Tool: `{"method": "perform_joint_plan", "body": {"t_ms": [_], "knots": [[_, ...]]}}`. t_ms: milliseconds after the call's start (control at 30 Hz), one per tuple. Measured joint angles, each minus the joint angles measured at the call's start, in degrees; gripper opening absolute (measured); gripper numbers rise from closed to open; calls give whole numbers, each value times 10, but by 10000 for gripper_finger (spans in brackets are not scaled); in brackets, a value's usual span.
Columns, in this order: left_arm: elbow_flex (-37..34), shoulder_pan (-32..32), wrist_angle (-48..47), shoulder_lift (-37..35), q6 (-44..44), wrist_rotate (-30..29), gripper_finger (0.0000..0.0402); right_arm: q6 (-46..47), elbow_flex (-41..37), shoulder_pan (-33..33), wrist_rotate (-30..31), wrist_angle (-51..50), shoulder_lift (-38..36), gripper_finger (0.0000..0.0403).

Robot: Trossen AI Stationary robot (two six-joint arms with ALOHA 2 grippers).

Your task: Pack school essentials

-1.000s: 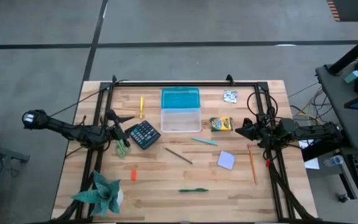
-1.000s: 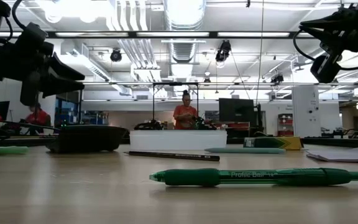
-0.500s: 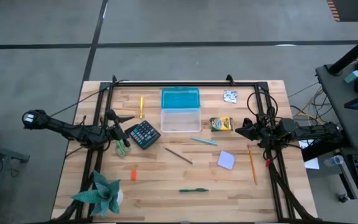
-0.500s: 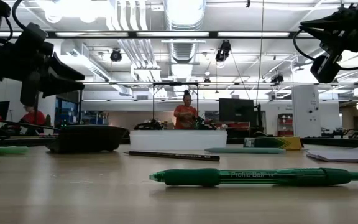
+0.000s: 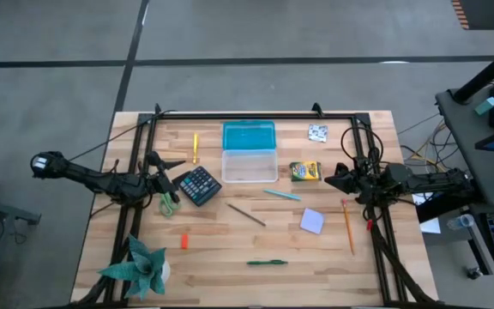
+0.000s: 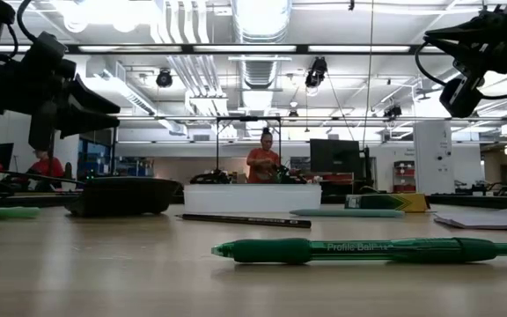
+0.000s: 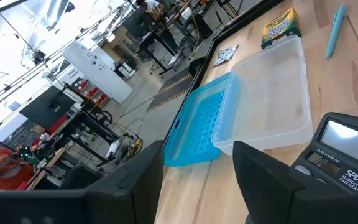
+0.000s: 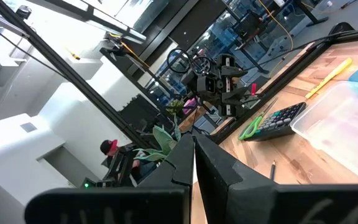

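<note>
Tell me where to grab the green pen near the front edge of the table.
Take the green ballpoint pen at mid-barrel, coming straight down, fingers closing across its width. It lies flat and alone on the wooden table, parallel to the front edge, so both sides are free.

The wooden tabletop (image 5: 221,249) stood on a grey concrete floor (image 5: 256,30) crossed by dark seam lines. Beside the tabletop's right edge stood a dark desk (image 5: 487,129) with cables. Beyond the tabletop, the low view showed an open workshop: a ceiling of white ducts (image 6: 258,35) and strip lights (image 6: 104,11), monitors (image 6: 333,156) on benches, and a person in an orange top (image 6: 262,160) standing behind them.
</note>
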Motion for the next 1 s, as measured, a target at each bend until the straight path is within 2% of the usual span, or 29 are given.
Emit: {"method": "perform_joint_plan", "body": {"t_ms": [567,700,833,1000], "knots": [[0,0,0,0,0,0,175,-2,0,0,5,2,0,9],[0,0,0,0,0,0,175,0,0,0,92,16,0,9],[0,0,2,0,0,0,175,91,0,0,188,19,0,9],[0,0,5,0,0,0,175,105,0,0,199,17,0,9]]}}
